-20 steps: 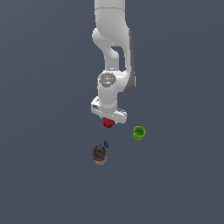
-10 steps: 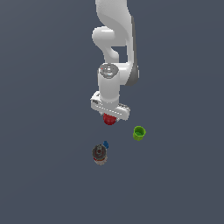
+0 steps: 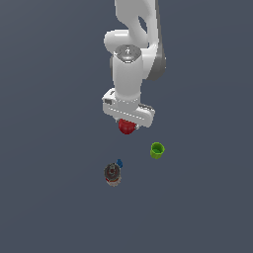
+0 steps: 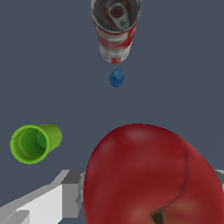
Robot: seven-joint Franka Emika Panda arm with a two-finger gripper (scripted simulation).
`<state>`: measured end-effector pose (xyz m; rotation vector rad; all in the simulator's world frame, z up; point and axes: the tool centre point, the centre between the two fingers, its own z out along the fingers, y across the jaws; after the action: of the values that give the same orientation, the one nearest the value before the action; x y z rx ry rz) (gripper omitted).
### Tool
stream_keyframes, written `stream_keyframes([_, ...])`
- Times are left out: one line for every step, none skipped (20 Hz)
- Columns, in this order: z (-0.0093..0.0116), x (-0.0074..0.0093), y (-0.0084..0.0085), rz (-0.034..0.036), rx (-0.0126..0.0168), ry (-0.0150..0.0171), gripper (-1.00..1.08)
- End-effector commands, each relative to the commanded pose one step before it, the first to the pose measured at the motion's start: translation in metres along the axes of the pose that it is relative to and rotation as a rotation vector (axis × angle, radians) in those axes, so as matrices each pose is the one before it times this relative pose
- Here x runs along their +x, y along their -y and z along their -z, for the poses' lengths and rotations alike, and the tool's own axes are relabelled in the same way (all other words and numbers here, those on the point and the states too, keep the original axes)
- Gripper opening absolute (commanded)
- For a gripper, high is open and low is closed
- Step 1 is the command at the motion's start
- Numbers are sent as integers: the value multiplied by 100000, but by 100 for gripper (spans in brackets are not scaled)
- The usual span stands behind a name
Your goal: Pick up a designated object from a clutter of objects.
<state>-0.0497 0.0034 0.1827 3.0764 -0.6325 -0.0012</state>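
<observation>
The red apple point(image 3: 127, 127) hangs under my gripper point(image 3: 127, 122), well above the floor, and the gripper is shut on it. In the wrist view the apple point(image 4: 151, 175) fills the near part of the picture, its dark stem dimple showing, with one grey finger point(image 4: 72, 192) pressed against its side. The other finger just shows at the picture's right edge. Of the clutter, the green cup point(image 3: 157, 150) point(image 4: 34, 143), the tiny blue piece point(image 3: 119, 162) point(image 4: 116, 78) and the red and silver can point(image 3: 112, 174) point(image 4: 115, 27) stay on the floor below.
The white arm point(image 3: 132, 59) rises straight up from the gripper in the exterior view. The floor point(image 3: 54, 148) is plain dark grey. The blue piece lies close beside the can; the cup stands apart, toward the exterior view's right.
The gripper has risen steadily with the apple in it, moving away from the floor. The cup, blue piece and can have not moved.
</observation>
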Motion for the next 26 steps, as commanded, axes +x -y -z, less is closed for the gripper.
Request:
stream_keyframes([2463, 320, 562, -15, 50, -162, -100])
stream_keyframes([923, 130, 228, -24, -65, -6, -100])
stream_keyframes([937, 128, 227, 0, 0, 0, -100])
stream_keyframes([941, 130, 229, 0, 0, 0, -100])
stream_keyframes([944, 132, 231, 0, 0, 0, -100])
stream_keyframes([948, 134, 233, 0, 0, 0, -100])
stream_keyframes([952, 137, 235, 0, 0, 0, -100])
stream_keyframes([955, 139, 238, 0, 0, 0, -100])
stream_keyframes([959, 142, 240, 0, 0, 0, -100])
stream_keyframes([962, 145, 242, 0, 0, 0, -100])
stream_keyframes([965, 149, 245, 0, 0, 0, -100])
stream_keyframes([968, 152, 247, 0, 0, 0, -100])
stream_keyframes([957, 169, 242, 13, 45, 51, -100])
stream_keyframes([972, 159, 252, 0, 0, 0, -100])
stream_keyframes([961, 161, 251, 0, 0, 0, -100])
stream_keyframes([914, 157, 241, 0, 0, 0, -100])
stream_keyframes([864, 153, 230, 0, 0, 0, -100])
stream_keyframes([814, 148, 219, 0, 0, 0, -100])
stream_keyframes([763, 142, 207, 0, 0, 0, -100])
stream_keyframes([704, 149, 178, 7, 52, 45, -100])
stream_keyframes([662, 127, 182, 0, 0, 0, -100])
stream_keyframes([613, 122, 170, 0, 0, 0, -100])
stream_keyframes([563, 116, 158, 0, 0, 0, -100])
stream_keyframes([512, 110, 146, 0, 0, 0, -100])
stream_keyframes([464, 103, 134, 0, 0, 0, -100])
stream_keyframes([420, 95, 122, 0, 0, 0, -100])
